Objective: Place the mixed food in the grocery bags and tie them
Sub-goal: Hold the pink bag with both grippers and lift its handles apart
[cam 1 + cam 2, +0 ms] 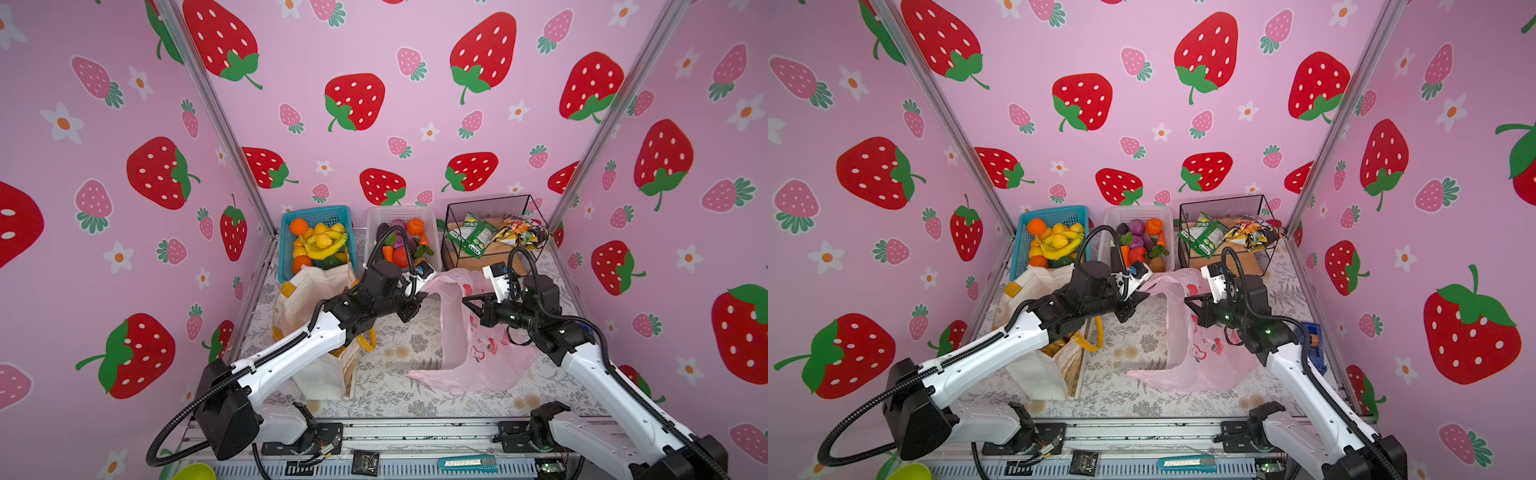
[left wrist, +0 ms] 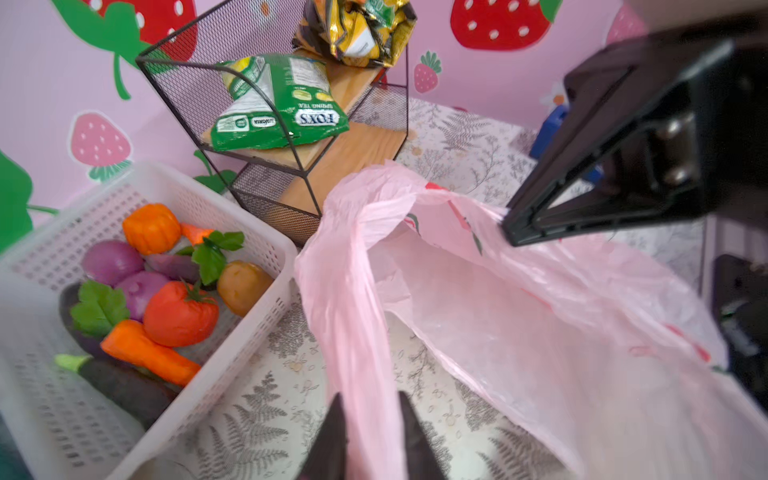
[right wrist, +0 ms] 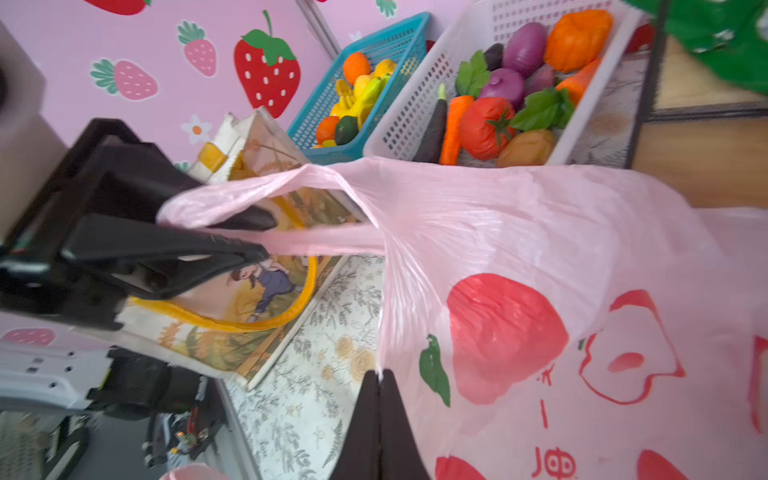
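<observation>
I have the left fingers (image 3: 249,249) closing on the pink plastic bag's (image 1: 455,357) handle and the right fingers (image 2: 523,232) pinching its rim. The toy vegetables (image 1: 399,245) lie at twelve o'clock, nearer my left arm.

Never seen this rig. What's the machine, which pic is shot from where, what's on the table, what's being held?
Two robot arms share one table, the left arm and the right arm, each ending in a two-finger gripper. The two wide pictures come from one stereo camera looking down from above; the two close ones come from a camera on each wrist. On the floral cloth: a canvas tote, a thin pink bag, a blue basket of fruit, a white basket of toy vegetables, and a wire basket of snack packets. The left gripper is closing on one handle of the pink bag, the right gripper shut on its other edge, holding its mouth apart.
</observation>
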`<state>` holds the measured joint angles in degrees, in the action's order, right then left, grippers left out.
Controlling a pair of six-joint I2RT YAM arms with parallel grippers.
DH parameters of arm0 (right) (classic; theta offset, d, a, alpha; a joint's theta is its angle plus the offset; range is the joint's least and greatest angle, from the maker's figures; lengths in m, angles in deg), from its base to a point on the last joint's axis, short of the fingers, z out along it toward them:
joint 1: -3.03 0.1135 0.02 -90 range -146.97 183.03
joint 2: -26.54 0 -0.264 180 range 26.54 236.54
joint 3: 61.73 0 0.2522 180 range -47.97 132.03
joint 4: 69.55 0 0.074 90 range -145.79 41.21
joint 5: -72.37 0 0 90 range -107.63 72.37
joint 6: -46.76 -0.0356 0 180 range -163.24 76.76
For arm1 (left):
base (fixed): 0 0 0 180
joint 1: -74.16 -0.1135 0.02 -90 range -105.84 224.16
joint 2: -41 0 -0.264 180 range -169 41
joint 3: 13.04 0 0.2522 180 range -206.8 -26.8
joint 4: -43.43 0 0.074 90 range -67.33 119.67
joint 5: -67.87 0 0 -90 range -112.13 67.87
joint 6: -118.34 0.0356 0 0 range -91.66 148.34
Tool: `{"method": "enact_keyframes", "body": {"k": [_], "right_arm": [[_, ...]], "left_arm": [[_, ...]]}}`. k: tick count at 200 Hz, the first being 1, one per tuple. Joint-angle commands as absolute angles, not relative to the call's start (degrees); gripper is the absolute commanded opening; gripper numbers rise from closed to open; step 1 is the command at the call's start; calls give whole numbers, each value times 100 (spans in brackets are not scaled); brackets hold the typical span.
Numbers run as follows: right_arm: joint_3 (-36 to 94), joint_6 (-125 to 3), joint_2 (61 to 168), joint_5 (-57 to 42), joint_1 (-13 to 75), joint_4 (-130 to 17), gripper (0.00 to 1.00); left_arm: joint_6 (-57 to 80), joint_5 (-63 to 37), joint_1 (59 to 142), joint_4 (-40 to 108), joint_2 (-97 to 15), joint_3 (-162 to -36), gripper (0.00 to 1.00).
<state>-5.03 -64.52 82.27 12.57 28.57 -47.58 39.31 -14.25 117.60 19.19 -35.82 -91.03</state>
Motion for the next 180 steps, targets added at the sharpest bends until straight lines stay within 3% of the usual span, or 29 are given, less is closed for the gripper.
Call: {"method": "enact_keyframes", "body": {"k": [1,46,74,90,160,180], "right_arm": [[-387,-6158,8301,428,3040,-4948,0],[-205,-5677,8637,-845,3740,-5009,12],[-333,-5309,8616,-1490,4189,-5062,39],[-464,-5170,8520,-1833,4422,-5065,50],[-1585,-5614,7703,-1986,5099,-5563,69],[-1869,-5777,7655,-2002,5354,-5887,78]], "left_arm": [[2794,-1000,11791,2436,-3195,-9004,0],[1284,-827,11793,1784,-3415,-9451,0],[748,-885,11794,1370,-3585,-9800,0],[500,-775,11793,1307,-3615,-9908,0],[136,-892,11793,1262,-3660,-9997,0],[136,-903,11789,1223,-3679,-10024,0]]}}
